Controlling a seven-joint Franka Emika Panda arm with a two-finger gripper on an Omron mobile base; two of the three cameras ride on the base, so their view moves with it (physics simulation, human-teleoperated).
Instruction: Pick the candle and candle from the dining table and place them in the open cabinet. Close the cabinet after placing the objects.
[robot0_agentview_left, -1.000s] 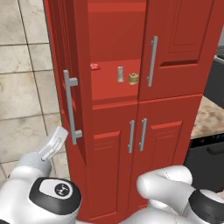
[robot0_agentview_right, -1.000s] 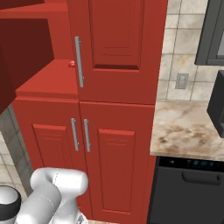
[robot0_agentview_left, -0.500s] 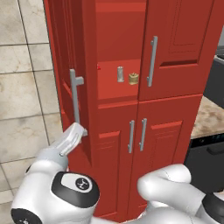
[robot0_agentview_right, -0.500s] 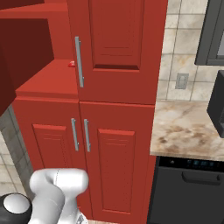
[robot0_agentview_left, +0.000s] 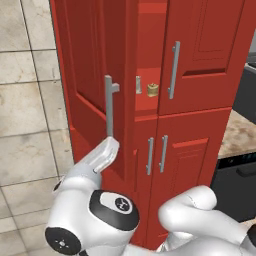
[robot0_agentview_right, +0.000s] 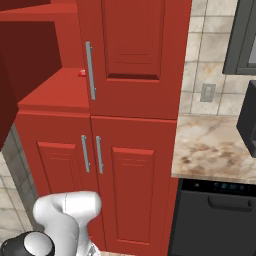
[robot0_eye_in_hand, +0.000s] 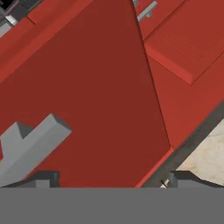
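end effector (robot0_eye_in_hand: 107, 179): spread, empty, at cabinet door (robot0_agentview_left: 95, 75) handle (robot0_agentview_left: 109, 107) | grey candle (robot0_agentview_left: 138, 85), golden candle (robot0_agentview_left: 152, 90): on shelf (robot0_agentview_left: 147, 102)

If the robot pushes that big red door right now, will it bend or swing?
It will probably swing stiffly, not bend: the door looks like thick panelled wood, standing partly open. It likely turns on hinges at its far edge, so a push near the bar handle should move it easily. The open gripper sits just below that handle.
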